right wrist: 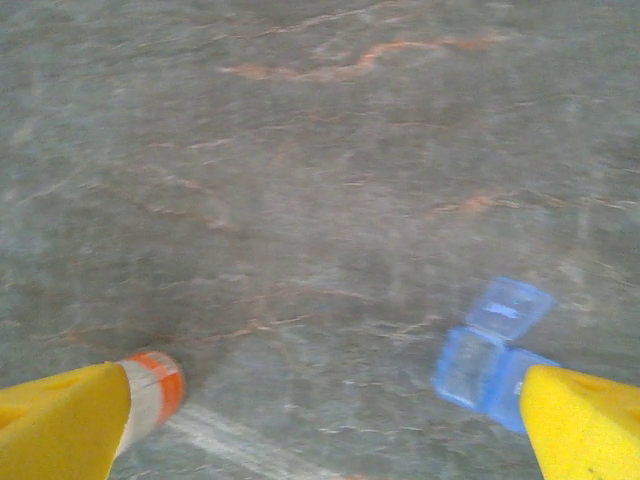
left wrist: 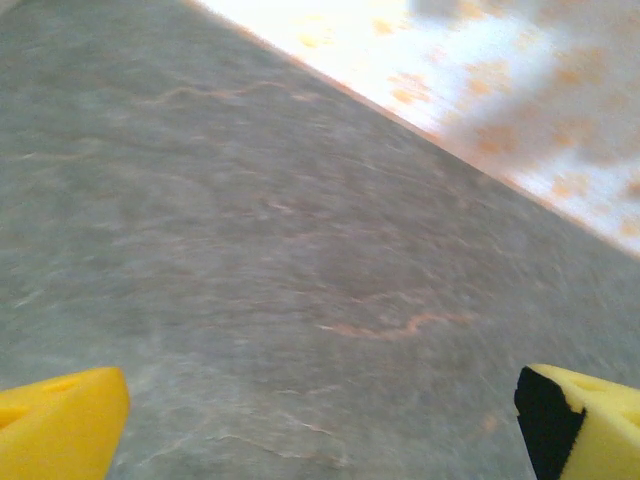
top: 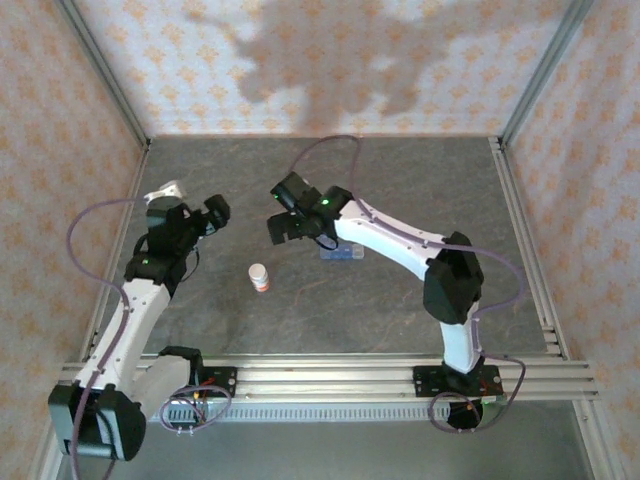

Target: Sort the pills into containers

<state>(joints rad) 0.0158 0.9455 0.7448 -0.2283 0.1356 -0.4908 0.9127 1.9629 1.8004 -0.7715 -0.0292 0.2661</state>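
A ribbed aluminium rail (top: 330,378) crosses the bottom of the top view and carries both arm bases. Just above it, left of centre on the grey stone-patterned tabletop (top: 400,180), sits a small white cylindrical bottle with an orange band (top: 260,277), apart from both arms. Up and to the right of it, near the frame's centre, the translucent blue plastic pill-organizer strip (top: 340,254) lies flat on the table, partly under the right arm's wrist.

In the right wrist view the right gripper (right wrist: 320,430) has its yellow foam-padded fingers (right wrist: 60,425) spread wide in the two lower corners, with bare table between them. The bottle peeks out beside the lower-left finger. The blue strip is at lower right, partly hidden by the other finger, and one lid looks flipped up.

In the left wrist view the left gripper (left wrist: 320,430) is also spread wide over bare tabletop, gripping nothing.

Farthest back, along the top of the frame, stands a cream wall with an orange floral print (top: 300,60).
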